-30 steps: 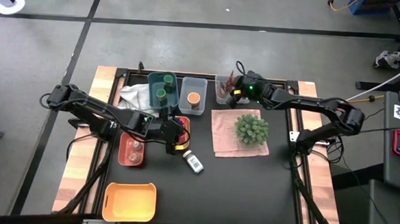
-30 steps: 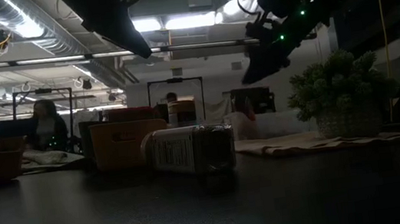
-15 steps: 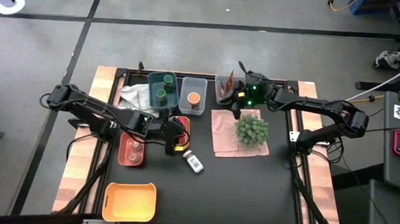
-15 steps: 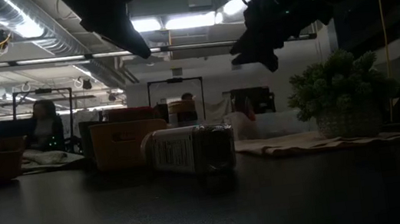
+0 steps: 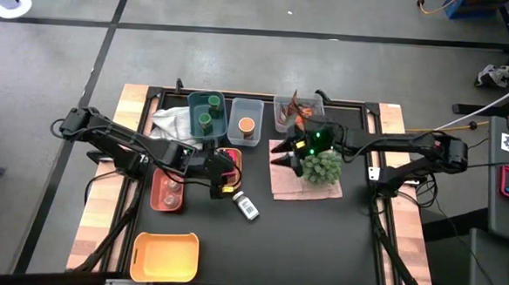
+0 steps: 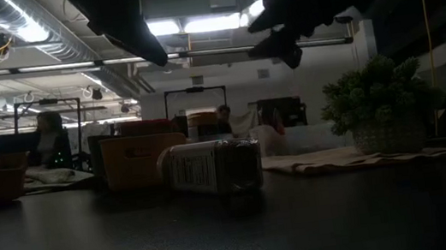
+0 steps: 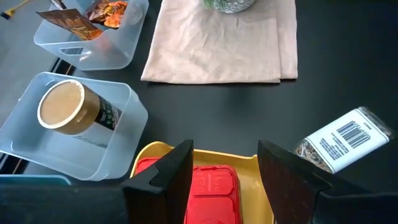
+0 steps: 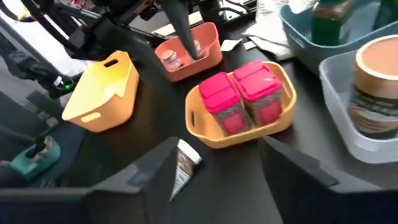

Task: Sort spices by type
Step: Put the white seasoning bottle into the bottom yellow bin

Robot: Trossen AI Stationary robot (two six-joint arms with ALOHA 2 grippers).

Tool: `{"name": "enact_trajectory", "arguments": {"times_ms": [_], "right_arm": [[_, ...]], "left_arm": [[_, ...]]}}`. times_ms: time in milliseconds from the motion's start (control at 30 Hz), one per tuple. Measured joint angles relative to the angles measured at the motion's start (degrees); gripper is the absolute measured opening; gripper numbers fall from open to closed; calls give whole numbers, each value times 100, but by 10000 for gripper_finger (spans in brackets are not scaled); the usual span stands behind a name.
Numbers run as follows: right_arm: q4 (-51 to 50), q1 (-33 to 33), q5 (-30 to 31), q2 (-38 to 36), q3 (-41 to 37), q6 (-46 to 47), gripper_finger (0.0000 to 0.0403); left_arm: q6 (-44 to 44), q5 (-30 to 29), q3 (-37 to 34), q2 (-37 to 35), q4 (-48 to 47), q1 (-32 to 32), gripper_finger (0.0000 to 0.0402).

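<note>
Two magenta boxes (image 8: 242, 99) lie in a yellow tray (image 5: 233, 152). My left gripper (image 7: 224, 177) hangs open just above them, a finger on either side of one box (image 7: 211, 186), touching nothing. My right gripper (image 5: 281, 161) hovers open and empty over the pink cloth (image 5: 287, 186), beside the plant. A white labelled bottle (image 5: 247, 207) lies on its side on the table. The orange-lidded jar (image 7: 68, 112) stands in a clear bin. Green-lidded jars (image 5: 206, 114) are in a teal bin, red-orange packets (image 7: 87, 15) in another clear bin, and small jars (image 8: 171, 59) in a red tray.
A spiky green plant (image 5: 320, 165) stands on the pink cloth, close to my right gripper. An orange basket (image 5: 166, 254) sits near the front left. A white rag (image 5: 168, 120) lies at the far left. Bare black table stretches right of the bottle.
My right gripper has swung from above the packet bin at the far edge toward the near edge and the left, ending over the cloth beside the plant. It has turned about and tipped nearer to level, and its fingers stand wider apart.
</note>
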Motion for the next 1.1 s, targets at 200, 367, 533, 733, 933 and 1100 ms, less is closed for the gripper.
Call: {"name": "enact_trajectory", "arguments": {"times_ms": [200, 367, 533, 733, 933, 1100], "right_arm": [[694, 860, 667, 0, 0, 532, 278], [1002, 1716, 1373, 0, 2, 536, 284], [962, 2397, 2670, 174, 3, 1040, 284], [990, 2989, 3133, 676, 4, 1777, 284], [955, 3385, 3862, 1299, 28, 1932, 284], [938, 3540, 4387, 1845, 298, 1904, 284]], "left_arm": [[-326, 0, 0, 0, -2, 0, 169], [-794, 1, 1, 0, -6, 0, 169], [-1248, 0, 1, 0, -10, 0, 169], [-1671, 0, 0, 0, -8, -16, 169], [-1740, 0, 1, 0, -2, -151, 169], [-1747, 0, 0, 0, -2, -282, 169]]}}
